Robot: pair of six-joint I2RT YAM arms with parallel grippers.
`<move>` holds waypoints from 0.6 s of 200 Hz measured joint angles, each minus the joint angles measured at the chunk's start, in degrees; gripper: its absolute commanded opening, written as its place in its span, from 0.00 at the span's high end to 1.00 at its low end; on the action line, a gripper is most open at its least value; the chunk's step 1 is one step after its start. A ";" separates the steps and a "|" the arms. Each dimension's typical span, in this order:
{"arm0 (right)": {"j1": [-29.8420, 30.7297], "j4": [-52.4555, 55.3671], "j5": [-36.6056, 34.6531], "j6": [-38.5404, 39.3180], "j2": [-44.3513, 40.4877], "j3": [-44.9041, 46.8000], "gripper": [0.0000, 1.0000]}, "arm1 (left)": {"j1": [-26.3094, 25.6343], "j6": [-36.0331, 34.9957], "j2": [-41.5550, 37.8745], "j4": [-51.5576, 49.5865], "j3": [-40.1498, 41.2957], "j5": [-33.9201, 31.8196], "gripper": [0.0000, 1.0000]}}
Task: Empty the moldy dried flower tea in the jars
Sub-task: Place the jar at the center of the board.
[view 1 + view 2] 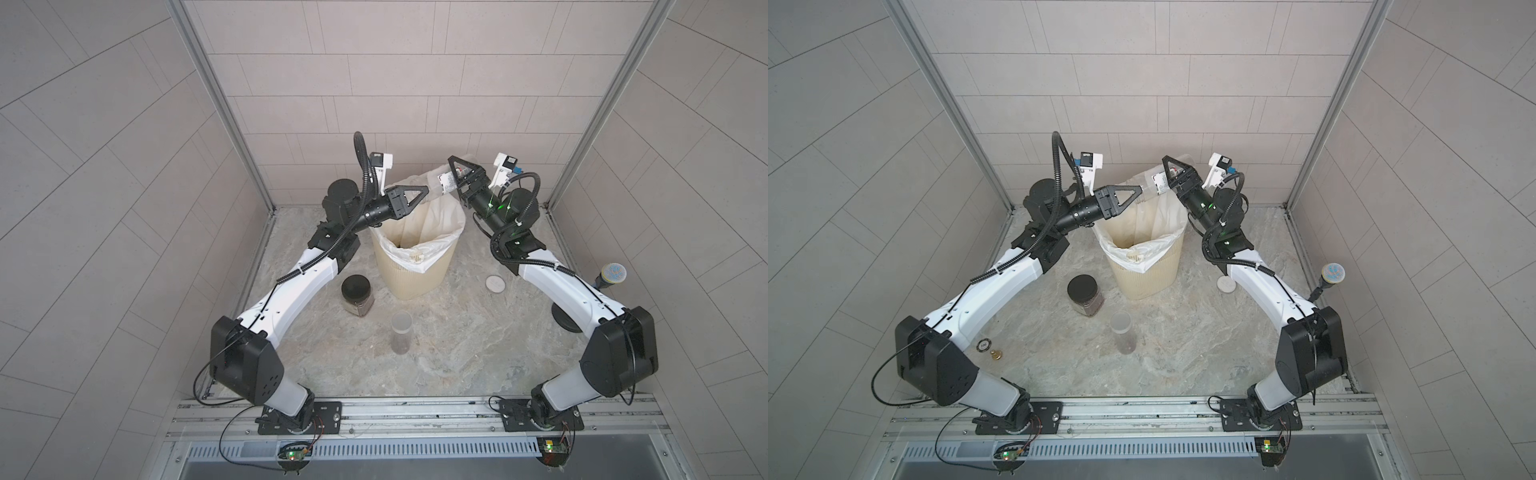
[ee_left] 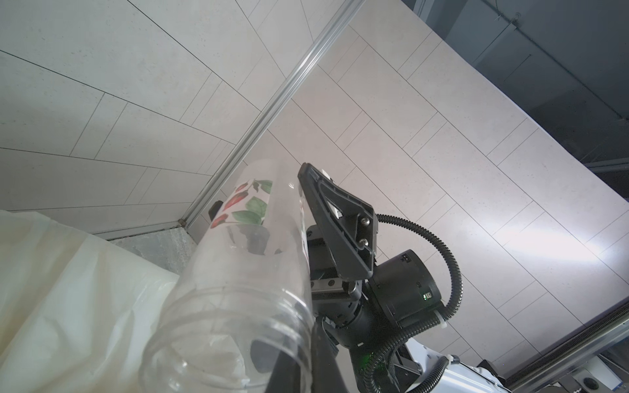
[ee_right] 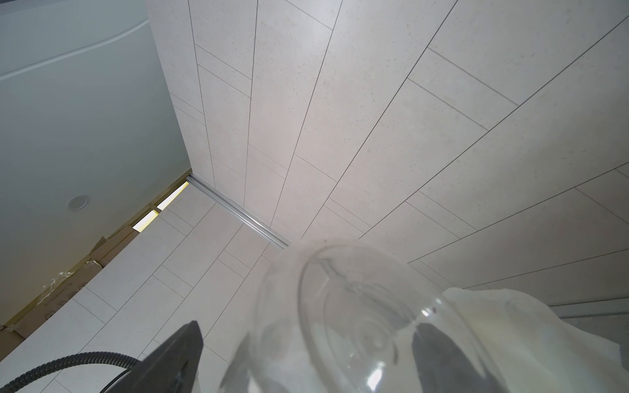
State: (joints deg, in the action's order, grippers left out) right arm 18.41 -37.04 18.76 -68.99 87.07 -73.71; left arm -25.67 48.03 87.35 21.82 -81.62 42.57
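Grey-veined stone tabletop [image 1: 457,353] seen from above, with two black-and-white robot arms reaching away from the viewer. Nearest stands a tall slim clear cylinder jar [image 1: 401,332], upright and seemingly empty. Just beyond it to the left, a squat black-lidded jar [image 1: 356,296] shows brown tea through its wall. A loose white lid [image 1: 496,284] lies flat, well apart to the right. Behind these sits a cream ribbed bin [image 1: 411,282] with a white liner. Above its far rim the labelled jar [image 1: 441,183] hangs tilted, open mouth down toward the liner, and it looks empty. The left gripper [image 1: 424,194] is pinched tight on the jar's threaded mouth rim. The right gripper [image 1: 456,176] straddles the base end with its jaws spread. In the right wrist view one finger seems to stand clear of the clear wall, though the other side is too blurred to judge. This reads as a handover of the emptied jar to the left arm. To do it well, the left pinch should hold firm, since a rim grip leaves the long body free to swing. The right jaws should back off straight along the jar's axis without brushing it, with the mouth kept over the bin. The black-lidded jar is yet to be emptied.
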 measured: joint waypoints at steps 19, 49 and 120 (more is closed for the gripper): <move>-1.29 0.02 0.11 0.17 -0.76 1.27 0.00 | 0.33 -0.07 0.00 -0.31 0.00 -0.37 1.00; -4.07 -0.09 -0.11 0.17 -2.36 3.30 0.00 | 0.92 -0.83 -0.02 -2.45 -0.04 -0.90 1.00; -8.66 0.04 -0.11 1.22 -6.10 6.71 0.00 | 3.17 -6.95 -1.03 -12.72 -3.54 -3.23 1.00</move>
State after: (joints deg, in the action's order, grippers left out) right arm 9.76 -36.99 18.65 -67.77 80.97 -67.00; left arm -22.50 41.08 86.32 9.10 -85.17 39.33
